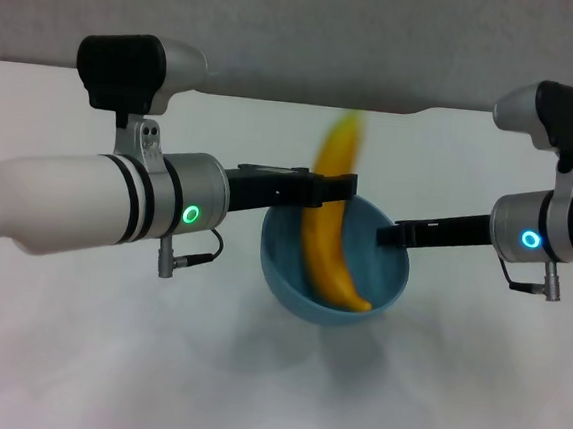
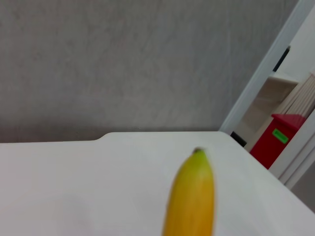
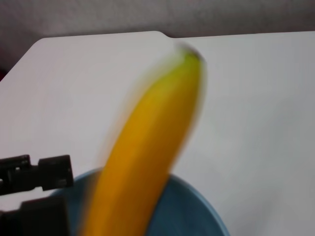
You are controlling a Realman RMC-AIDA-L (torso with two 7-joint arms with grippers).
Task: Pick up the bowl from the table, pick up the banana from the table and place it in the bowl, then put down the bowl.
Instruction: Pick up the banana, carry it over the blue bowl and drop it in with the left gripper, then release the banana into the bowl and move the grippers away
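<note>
The light-blue bowl (image 1: 290,283) hangs above the white table (image 1: 73,357), and my right gripper (image 1: 389,234) is shut on its right rim. The yellow banana (image 1: 326,240) stands tilted in the bowl with its lower end on the bowl's inside and its blurred stem end sticking up over the far rim. My left gripper (image 1: 341,188) is at the bowl's far left rim, next to the banana's middle, and open. In the right wrist view its black fingers (image 3: 49,172) stand apart from the banana (image 3: 147,157), above the bowl (image 3: 194,211). The left wrist view shows the banana's tip (image 2: 193,191).
The table's far edge with its shallow notch (image 1: 316,105) meets a grey wall. A red bin (image 2: 278,137) and a white door frame stand beyond the table's corner. The bowl's shadow lies on the table below it.
</note>
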